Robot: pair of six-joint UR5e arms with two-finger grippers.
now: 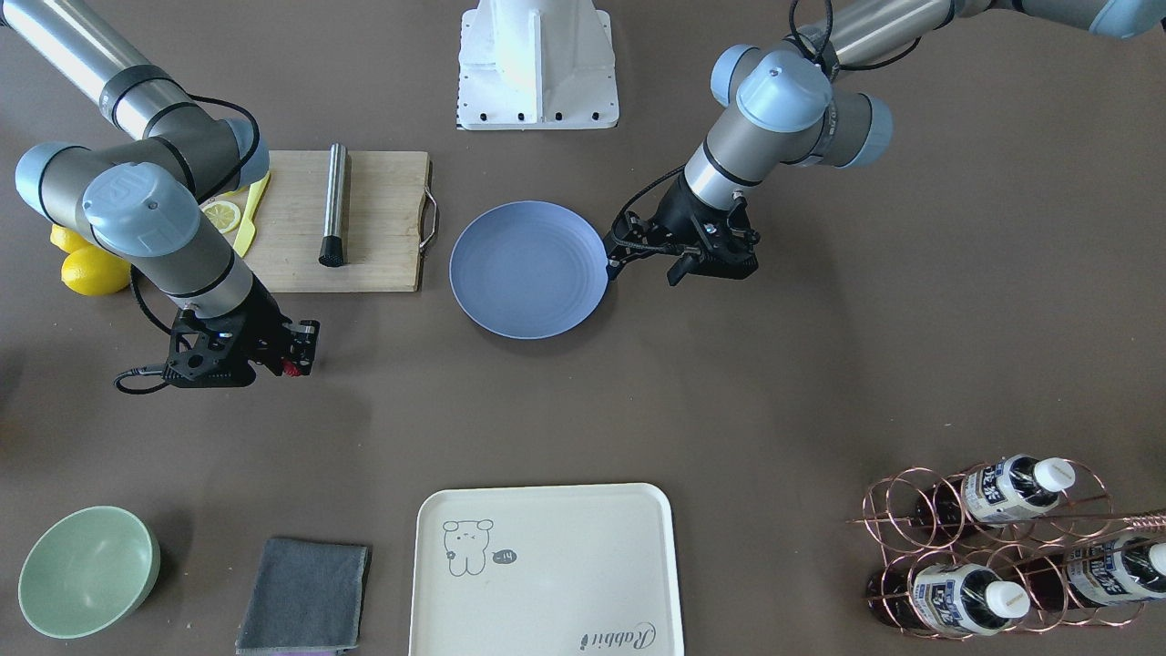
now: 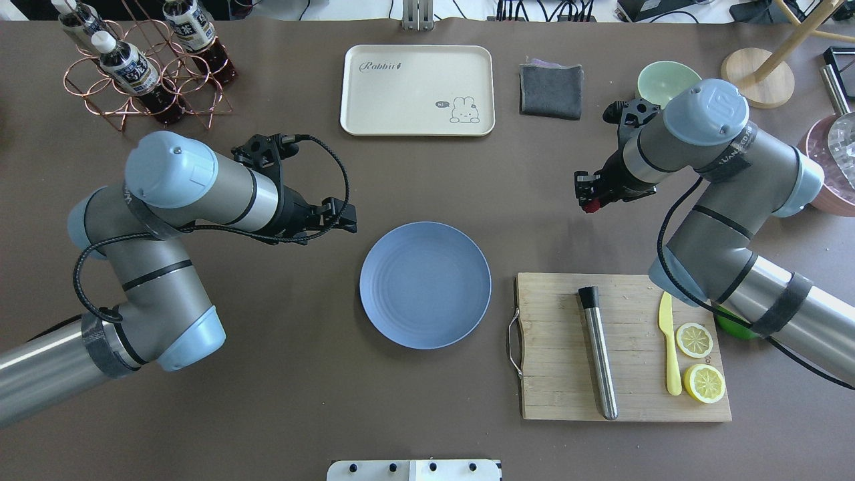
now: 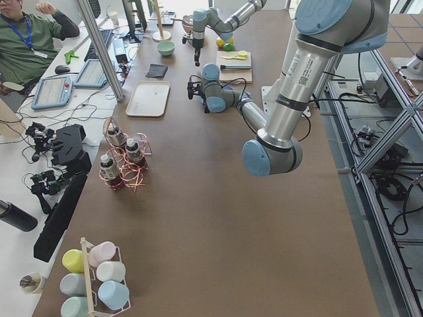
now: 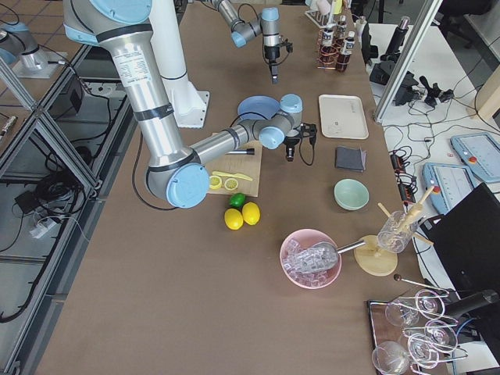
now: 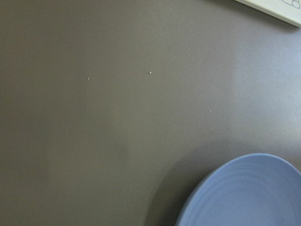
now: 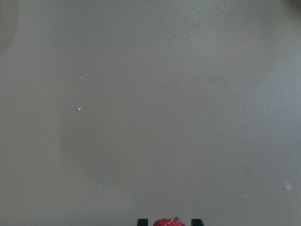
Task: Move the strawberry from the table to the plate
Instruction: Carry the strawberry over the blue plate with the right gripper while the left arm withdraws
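Plainly, the table [image 2: 427, 180] spans the gap between the plate [image 2: 425, 285] and right gripper [image 2: 588, 202]; the left gripper [image 2: 344, 217] hangs beside the plate's rim, jaws wide open, likely keeping clear, while the right's jaws pinch the strawberry [image 6: 168, 222] aloft for carrying

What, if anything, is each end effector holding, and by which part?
The right end effector pinches the strawberry between its fingertips, gripping it on opposite sides. Nothing shows in the left end effector.

The right fingers [image 2: 582, 194] pinch the strawberry [image 2: 589, 208], apart from the plate [image 2: 425, 285].
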